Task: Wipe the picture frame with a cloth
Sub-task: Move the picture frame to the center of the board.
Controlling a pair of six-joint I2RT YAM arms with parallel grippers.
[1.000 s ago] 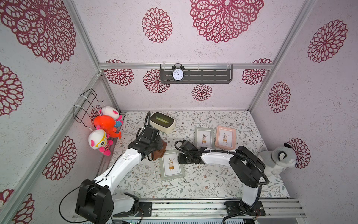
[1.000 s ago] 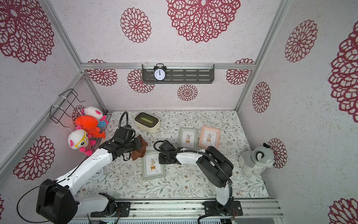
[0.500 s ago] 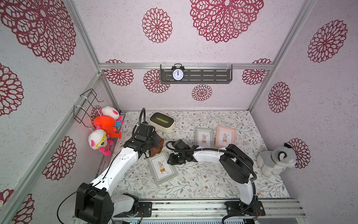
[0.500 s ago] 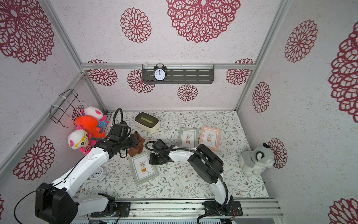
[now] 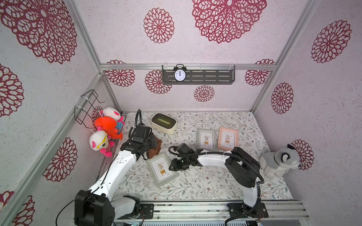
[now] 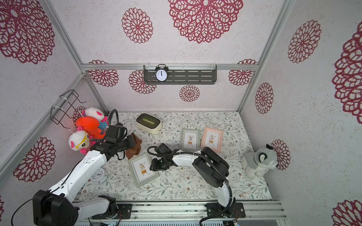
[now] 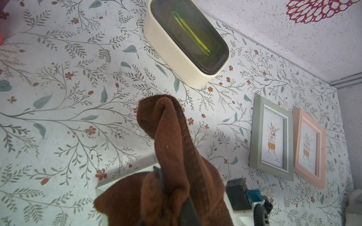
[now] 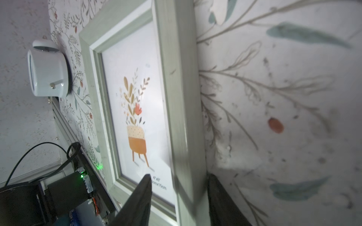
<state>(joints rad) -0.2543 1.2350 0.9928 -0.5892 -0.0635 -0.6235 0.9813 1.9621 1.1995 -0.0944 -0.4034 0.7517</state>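
Observation:
A grey-green picture frame (image 5: 161,170) (image 6: 143,170) lies flat and askew at the front middle of the floral table. My right gripper (image 5: 173,166) (image 6: 155,165) (image 8: 179,176) is open and straddles the frame's right side. One finger hangs over the glass and the other stands outside the edge on the table. The rust-brown cloth (image 5: 155,149) (image 6: 135,146) (image 7: 170,144) hangs bunched from my left gripper (image 6: 133,143) (image 7: 172,191), which is shut on it just behind the frame's far left corner. The cloth's lower fold droops over that corner.
A second grey frame (image 5: 206,139) and a pink frame (image 5: 228,139) lie at the back right. A cream box with a dark lid (image 5: 164,123) stands at the back. A white alarm clock (image 6: 99,176) sits front left, a plush dog (image 5: 280,161) at the right wall, and plush toys (image 5: 105,125) at the left wall.
The right gripper has slid the frame leftward and turned it, and its jaws have spread apart. The left arm, still holding the cloth, has drawn back to the left.

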